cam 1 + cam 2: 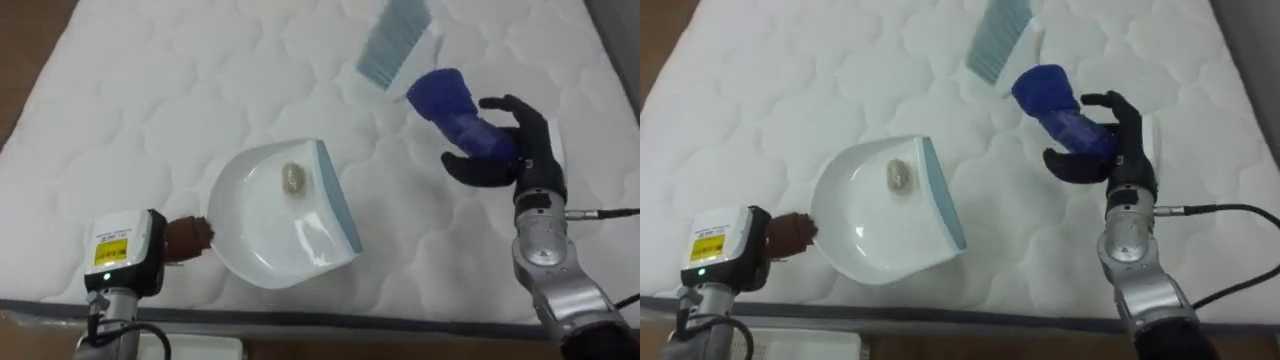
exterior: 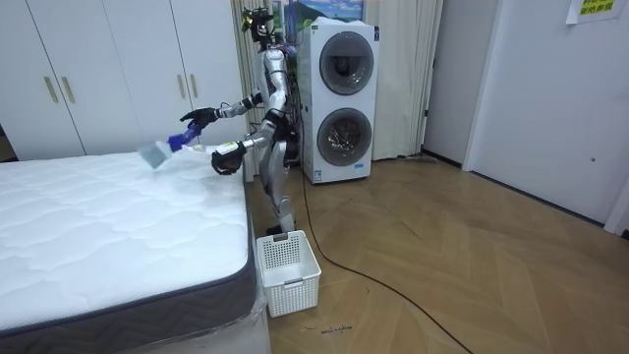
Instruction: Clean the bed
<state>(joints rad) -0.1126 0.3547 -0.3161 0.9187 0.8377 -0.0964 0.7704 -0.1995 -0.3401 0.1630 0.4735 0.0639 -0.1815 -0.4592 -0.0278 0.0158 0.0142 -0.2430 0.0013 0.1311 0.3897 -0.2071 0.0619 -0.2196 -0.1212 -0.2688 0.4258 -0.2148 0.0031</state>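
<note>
Glossy white plastic dustpan [image 1: 268,243], quilted matt cloth mattress [image 1: 150,100], smooth blue plastic brush handle [image 1: 446,100]

I count one bed [image 1: 150,90], one white dustpan [image 1: 260,240] and one blue brush [image 1: 440,95]. There is one small lump [image 1: 292,180]. I see two hands: the left hand [image 2: 225,159] and the right hand [image 1: 510,140]. There is one white basket [image 2: 288,270]. There are two washing machines: a top machine [image 2: 340,61] and a bottom machine [image 2: 340,133].
</note>
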